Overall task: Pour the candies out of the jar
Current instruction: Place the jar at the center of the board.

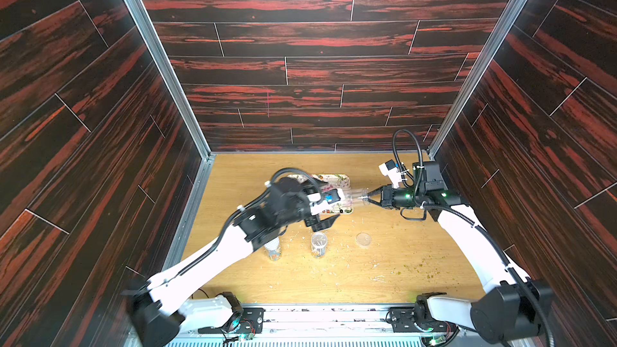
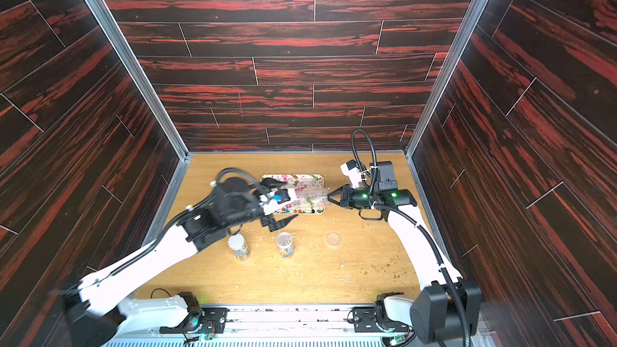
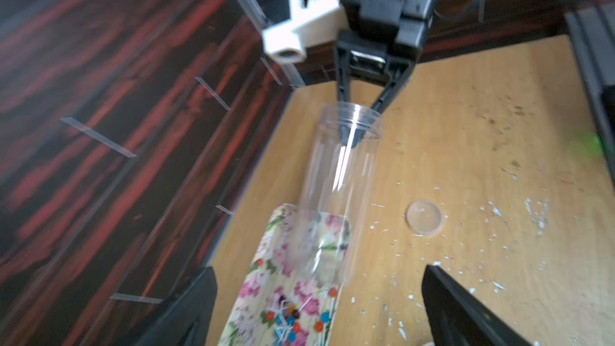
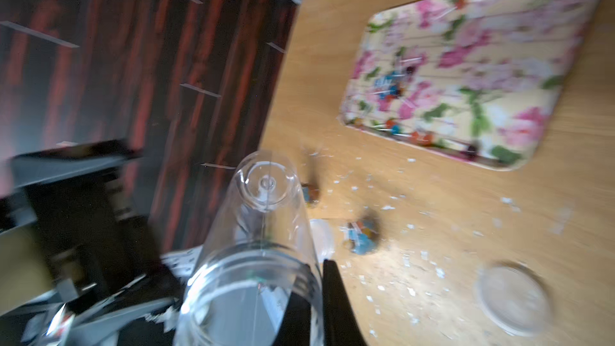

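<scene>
On tray (image 3: pixel 248 297), small multicoloured candies (image 3: pixel 293 321), clear jar (image 3: pixel 342 174)

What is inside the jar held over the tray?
Nothing visible: the jar looks empty through its clear wall, apart from one finger of the right end effector in its mouth. The candies lie on the tray. Its blurred base is less certain.

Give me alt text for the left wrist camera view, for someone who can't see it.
The right tool pinches the rim of an empty clear jar, its base over a floral tray holding coloured candies. A clear lid lies on the wooden table; the left tool is open, touching nothing.
</scene>
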Controlling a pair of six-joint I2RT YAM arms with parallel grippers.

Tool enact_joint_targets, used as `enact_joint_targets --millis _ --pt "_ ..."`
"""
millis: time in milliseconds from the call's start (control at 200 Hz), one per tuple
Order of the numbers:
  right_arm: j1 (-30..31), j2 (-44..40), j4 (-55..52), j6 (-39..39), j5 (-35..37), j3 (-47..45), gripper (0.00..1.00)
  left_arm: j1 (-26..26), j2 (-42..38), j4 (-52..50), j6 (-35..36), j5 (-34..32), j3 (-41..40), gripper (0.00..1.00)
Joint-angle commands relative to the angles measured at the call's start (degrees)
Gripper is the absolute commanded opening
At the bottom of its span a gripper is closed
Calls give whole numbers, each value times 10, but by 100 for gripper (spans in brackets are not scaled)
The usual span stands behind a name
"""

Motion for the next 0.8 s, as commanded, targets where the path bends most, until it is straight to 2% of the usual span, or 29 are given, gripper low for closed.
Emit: enact_joint_targets --millis 0,55,125,230,496,797 --pt "-5 38 -97 -47 166 54 0 -2 -50 24 -43 -55 -37 100" --pt "-6 61 -130 -53 248 87 0 -2 -69 24 -64 -67 -56 100" --pt "-6 87 -163 -56 319 125 0 -2 -88 26 -88 -75 -80 100" --pt "-5 133 -211 -59 394 169 0 -2 -115 28 -113 -72 -110 100" --pt "10 225 -270 -51 483 207 0 -1 -152 31 -152 -63 -162 100" --pt "46 283 -316 -47 555 236 0 -2 -150 52 -182 -45 -188 100"
